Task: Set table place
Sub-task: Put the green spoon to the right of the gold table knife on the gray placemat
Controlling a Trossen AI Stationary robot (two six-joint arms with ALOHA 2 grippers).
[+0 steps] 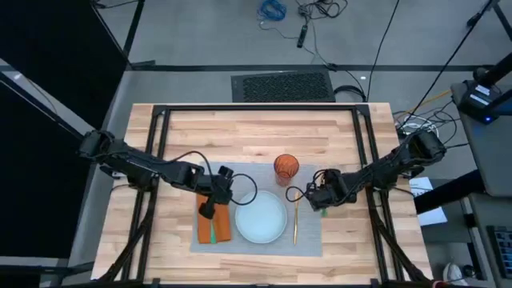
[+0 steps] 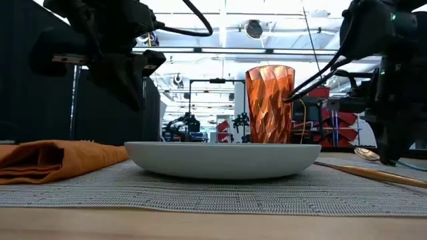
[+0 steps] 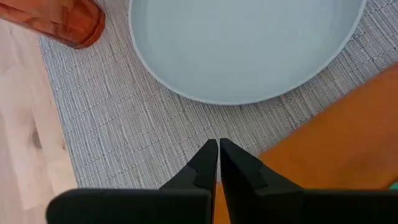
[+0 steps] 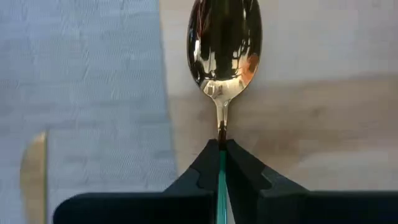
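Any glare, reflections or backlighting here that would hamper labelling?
Low view: bright room lights behind leave both arms as silhouettes, and the tumbler glows orange. Right wrist view: the spoon bowl mirrors the room, held by the right pincer. High view: even light, no glare.

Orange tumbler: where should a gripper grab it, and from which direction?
Grip the tumbler mid-wall, from the side. It stands upright on the placemat behind the plate, and its faceted sides probably give the fingers purchase. The right gripper, shut on the spoon, is closest.
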